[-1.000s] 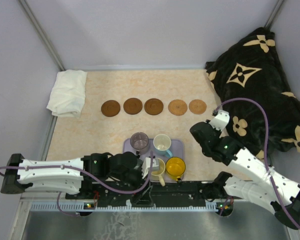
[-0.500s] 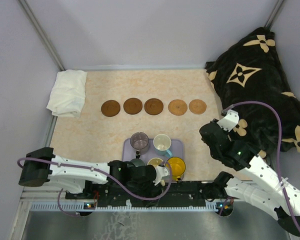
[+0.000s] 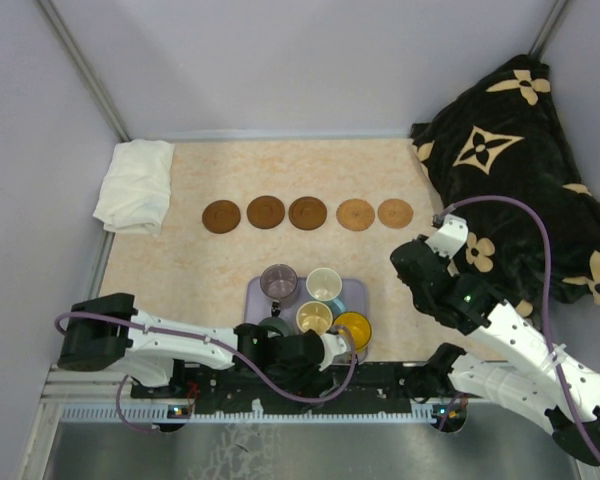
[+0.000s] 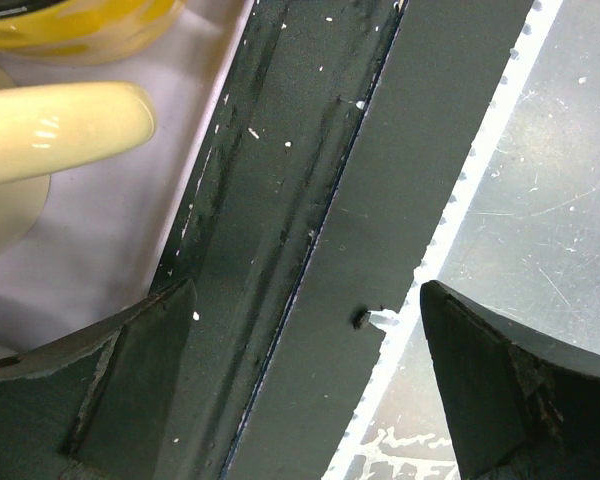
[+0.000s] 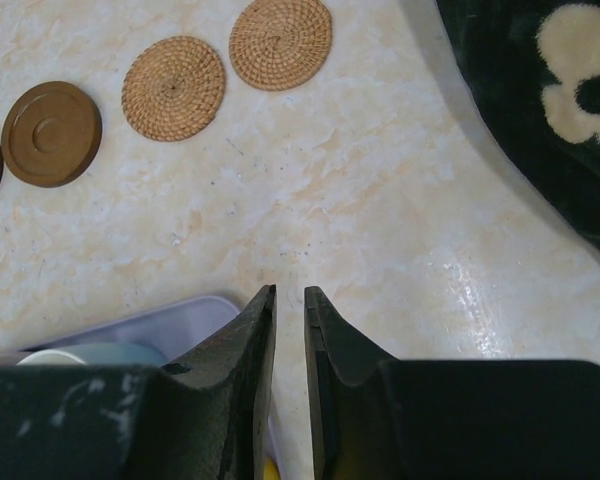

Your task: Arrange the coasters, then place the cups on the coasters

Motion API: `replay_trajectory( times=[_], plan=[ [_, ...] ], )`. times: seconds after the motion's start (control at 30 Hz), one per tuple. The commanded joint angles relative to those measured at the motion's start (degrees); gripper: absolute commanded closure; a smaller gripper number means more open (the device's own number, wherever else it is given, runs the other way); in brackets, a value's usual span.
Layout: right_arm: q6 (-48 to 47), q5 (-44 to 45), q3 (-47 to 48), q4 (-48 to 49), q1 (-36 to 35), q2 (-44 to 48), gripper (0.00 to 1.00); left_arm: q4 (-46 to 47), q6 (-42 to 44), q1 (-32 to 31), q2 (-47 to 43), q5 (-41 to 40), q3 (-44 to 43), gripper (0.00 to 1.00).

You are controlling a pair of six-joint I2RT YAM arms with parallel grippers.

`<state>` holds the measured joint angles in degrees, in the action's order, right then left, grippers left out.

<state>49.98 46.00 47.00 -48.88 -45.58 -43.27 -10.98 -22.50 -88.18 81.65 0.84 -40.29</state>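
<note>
Five coasters lie in a row across the table: three dark brown (image 3: 221,216), (image 3: 266,211), (image 3: 307,212) and two woven tan (image 3: 356,214), (image 3: 395,212). The cups stand on the lavender tray (image 3: 357,294): purple-grey (image 3: 278,282), light blue (image 3: 324,284), cream (image 3: 313,317), orange-yellow (image 3: 352,328), and grey-green (image 3: 273,325) mostly hidden by my left arm. My left gripper (image 4: 310,340) is wide open over the black rail at the tray's near edge, beside the cream cup's handle (image 4: 60,130). My right gripper (image 5: 290,295) is slightly open and empty, above bare table just right of the tray (image 5: 170,325).
A folded white cloth (image 3: 135,185) lies at the back left. A black flower-patterned blanket (image 3: 520,170) is heaped along the right side. The black rail (image 4: 310,200) and a perforated metal strip run along the table's near edge.
My left arm has come down at the tray's near edge, its open gripper now below the cream and orange-yellow cups. My right arm shifted slightly and stays slightly open.
</note>
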Motion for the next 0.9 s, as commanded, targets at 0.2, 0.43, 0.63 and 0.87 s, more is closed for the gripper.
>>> replay_trajectory(
  times=[0.2, 0.43, 0.63, 0.87],
  plan=[
    [-0.73, 1.00, 0.02, 3.52, 0.28, 1.76, 0.80, 1.35, 1.12, 0.86, 3.26, -2.74, -1.72, 0.00],
    [-1.08, 0.94, -0.64, 4.12, 0.29, 1.78, 0.80, 1.59, 1.30, 0.91, 4.22, -5.14, -1.89, 0.00],
    [-1.42, 0.58, -1.59, 5.40, 0.31, 1.65, 0.80, 2.20, 1.39, 1.20, 4.14, -8.32, -1.73, 0.00],
    [-2.22, 0.67, -2.00, 6.69, 0.31, 1.69, 0.80, 3.40, 2.33, 1.94, 5.52, -10.35, -2.64, 0.01]
  ],
)
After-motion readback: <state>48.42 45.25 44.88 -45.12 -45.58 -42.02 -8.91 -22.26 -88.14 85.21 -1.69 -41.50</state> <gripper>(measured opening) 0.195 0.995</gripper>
